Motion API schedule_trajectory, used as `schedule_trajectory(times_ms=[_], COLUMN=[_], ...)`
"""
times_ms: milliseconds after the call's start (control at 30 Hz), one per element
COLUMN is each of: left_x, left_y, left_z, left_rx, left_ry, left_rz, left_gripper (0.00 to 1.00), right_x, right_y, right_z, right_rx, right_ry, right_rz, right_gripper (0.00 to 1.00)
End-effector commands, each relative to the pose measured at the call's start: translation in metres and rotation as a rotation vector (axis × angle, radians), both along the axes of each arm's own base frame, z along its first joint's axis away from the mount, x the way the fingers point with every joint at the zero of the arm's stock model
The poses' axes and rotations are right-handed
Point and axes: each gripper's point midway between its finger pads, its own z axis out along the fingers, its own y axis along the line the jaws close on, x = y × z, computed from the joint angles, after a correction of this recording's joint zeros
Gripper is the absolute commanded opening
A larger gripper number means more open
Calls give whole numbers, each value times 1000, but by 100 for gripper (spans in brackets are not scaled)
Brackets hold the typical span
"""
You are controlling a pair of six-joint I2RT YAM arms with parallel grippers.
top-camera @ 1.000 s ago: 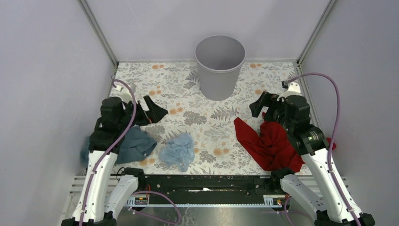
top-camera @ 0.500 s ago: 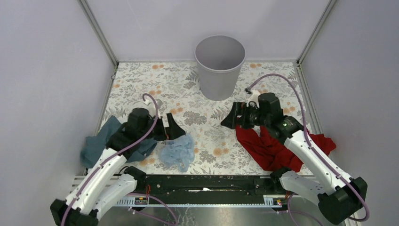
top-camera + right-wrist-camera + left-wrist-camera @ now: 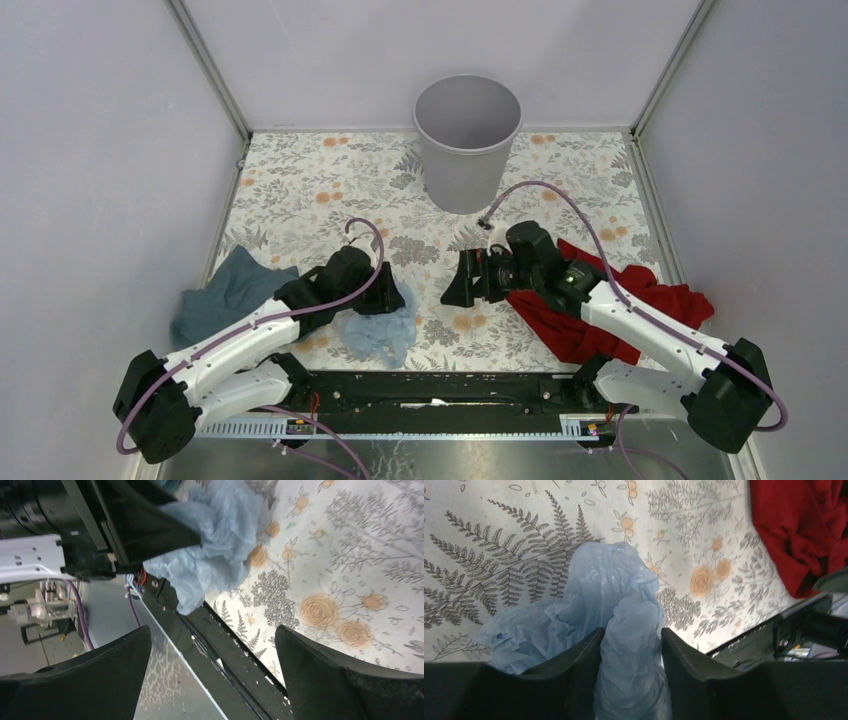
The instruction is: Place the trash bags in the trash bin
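The trash bag (image 3: 383,332) is a crumpled pale-blue film lying on the floral mat near the front edge. My left gripper (image 3: 388,297) is down on its top. In the left wrist view a bunched fold of the bag (image 3: 624,600) fills the gap of this gripper (image 3: 630,632), and both fingers press against it. My right gripper (image 3: 460,285) hovers open just right of the bag, pointing left. Nothing sits between its fingers (image 3: 212,635), and the bag (image 3: 220,535) lies ahead of them. The grey trash bin (image 3: 467,150) stands upright at the back centre, apart from both arms.
A red cloth (image 3: 600,315) lies under and behind my right arm. A dark teal cloth (image 3: 225,295) lies at the left, beside my left arm. The black rail (image 3: 440,385) runs along the near table edge, just in front of the bag.
My left arm swung right and down onto the bag, and its jaws closed in on a fold. My right arm moved left toward the centre, still open.
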Motion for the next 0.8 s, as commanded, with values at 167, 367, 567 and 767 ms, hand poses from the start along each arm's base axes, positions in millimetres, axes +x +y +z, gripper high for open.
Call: schedule_trajectory(times_ms=[167,367,567,767], left_x=[34,44,46,46], left_y=[-24,-24,-28,-38], left_z=[39,68,92,104], left_rx=[-182,-291,-413,-521], left_ry=[-171,-245,-249,-222], left_rz=[74,150,206,214], left_gripper=[19,5,2,2], right_x=[-31,-36,-48,-56], right_y=[22,38,55,67], right_z=[-25,-26,-12,-13], right_rx=[-10,93,313,333], right_ry=[-4,-52,-63,-50], right_rz=[131,150,194,227], right_gripper=[100,100,95,93])
